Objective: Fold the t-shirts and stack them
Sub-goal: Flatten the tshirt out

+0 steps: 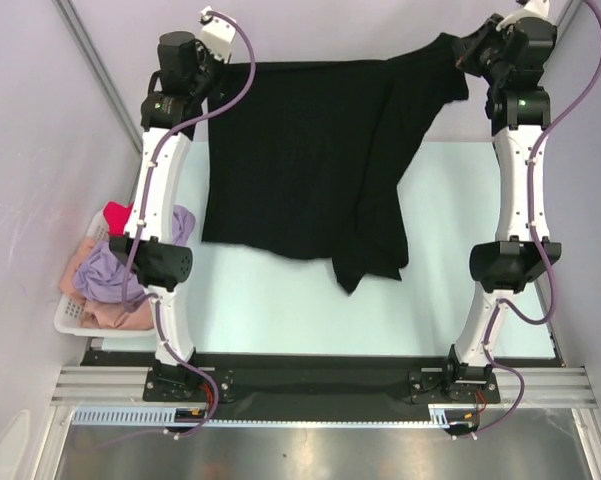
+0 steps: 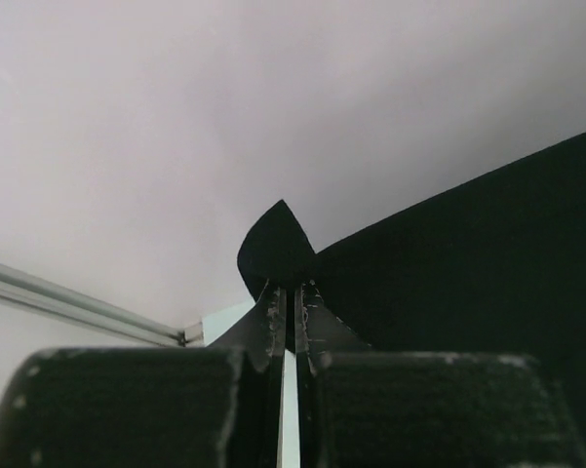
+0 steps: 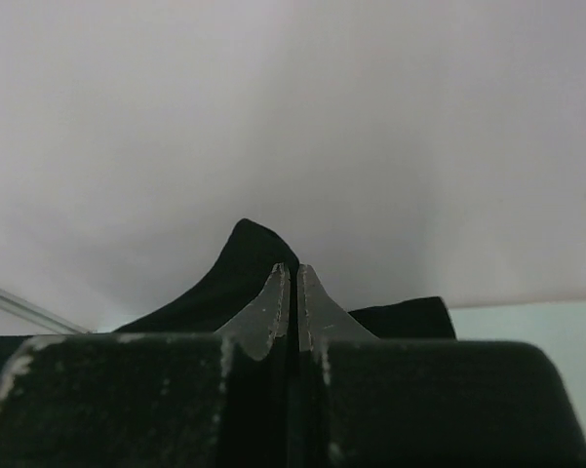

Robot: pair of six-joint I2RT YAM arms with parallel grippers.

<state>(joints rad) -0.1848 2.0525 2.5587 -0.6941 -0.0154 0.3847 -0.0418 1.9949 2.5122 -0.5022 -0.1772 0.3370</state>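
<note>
STEP: spreading the black t-shirt (image 1: 300, 160) before folding; it hangs over the table (image 1: 460, 300) | GRIP: my left gripper (image 2: 286, 302) and right gripper (image 3: 293, 283) pinch its far corners, jaws clamped | NEXT: lay it flat; right side bunched | AROUND: other t-shirts (image 1: 105, 270) in basket (image 1: 68, 315) at left
</note>
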